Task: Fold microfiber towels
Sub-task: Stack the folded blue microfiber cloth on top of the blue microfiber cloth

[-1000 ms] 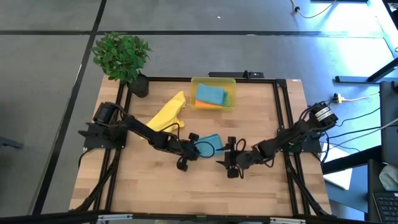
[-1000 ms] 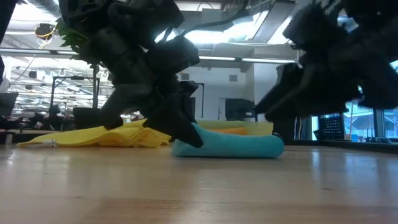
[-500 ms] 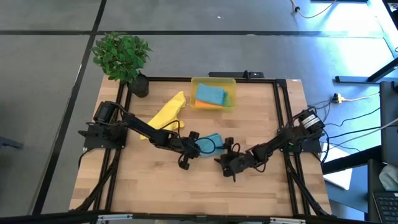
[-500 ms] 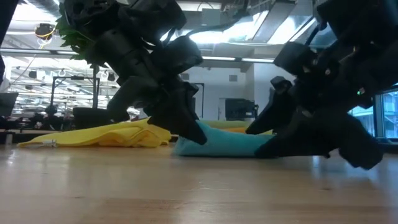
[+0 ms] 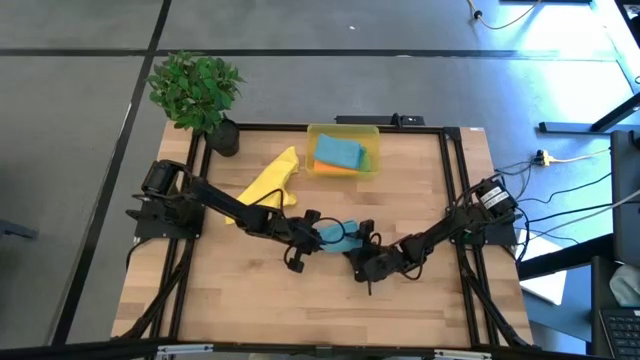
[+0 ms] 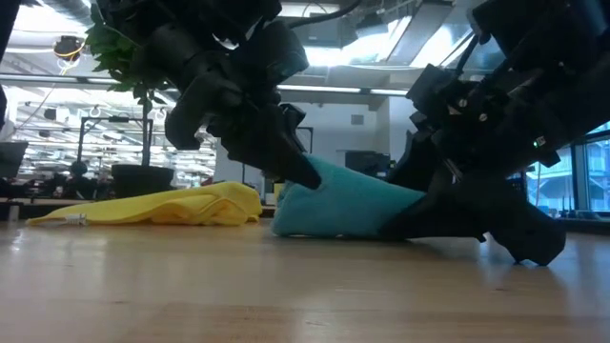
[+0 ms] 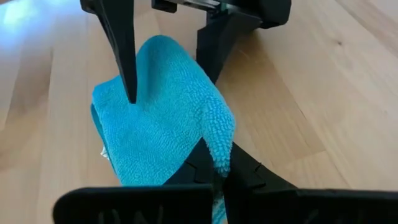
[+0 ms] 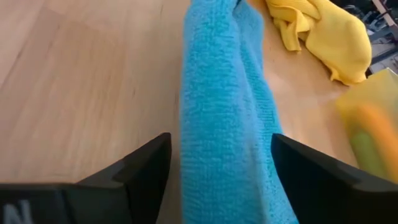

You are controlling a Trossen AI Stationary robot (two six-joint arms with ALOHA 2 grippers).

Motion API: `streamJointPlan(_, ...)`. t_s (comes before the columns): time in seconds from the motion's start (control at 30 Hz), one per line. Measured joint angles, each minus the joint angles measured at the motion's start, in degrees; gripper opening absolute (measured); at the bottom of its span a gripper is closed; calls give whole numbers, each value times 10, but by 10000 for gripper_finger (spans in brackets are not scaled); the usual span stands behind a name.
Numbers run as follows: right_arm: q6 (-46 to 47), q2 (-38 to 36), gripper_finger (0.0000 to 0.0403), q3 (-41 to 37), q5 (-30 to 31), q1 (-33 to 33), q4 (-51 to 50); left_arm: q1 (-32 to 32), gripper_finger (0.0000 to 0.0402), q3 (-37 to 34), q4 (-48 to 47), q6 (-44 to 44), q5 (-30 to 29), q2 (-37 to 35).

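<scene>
A teal-blue towel, folded to a thick strip, lies mid-table between both grippers. My left gripper is shut on its left end and holds that end raised. The towel's underside rests on the wood. My right gripper is open, low at the towel's right end. One of its fingers stands on each side of the strip. A yellow towel lies crumpled at the far left. A translucent yellow bin holds a teal and an orange towel. My left gripper pinches a raised edge of the teal towel between its two fingers, at the towel's left end. The fingers slant down from the table's left. That end is lifted while the rest of the towel lies on the table. My right gripper straddles the towel's right end; I cannot tell whether its fingers touch it.
A potted plant stands at the far left corner. The bin sits at the far edge, middle. Bare wood spreads along the near half of the table. A black frame runs along the table's sides.
My right gripper has sunk toward the table and gone left to the teal towel while rolling; its fingers now flank the towel's right end. My left gripper has risen a little with the towel's left end, so the towel stands taller there, its underside still on the wood.
</scene>
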Motion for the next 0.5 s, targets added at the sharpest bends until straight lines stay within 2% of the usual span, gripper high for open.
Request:
streamJointPlan(0.3, -5, 1, 187, -1, 1, 0, 6, 0, 0, 0, -1, 0, 0, 0)
streamJointPlan(0.5, 20, 3, 143, 10, 1, -1, -11, 0, 0, 0, -1, 0, 0, 0)
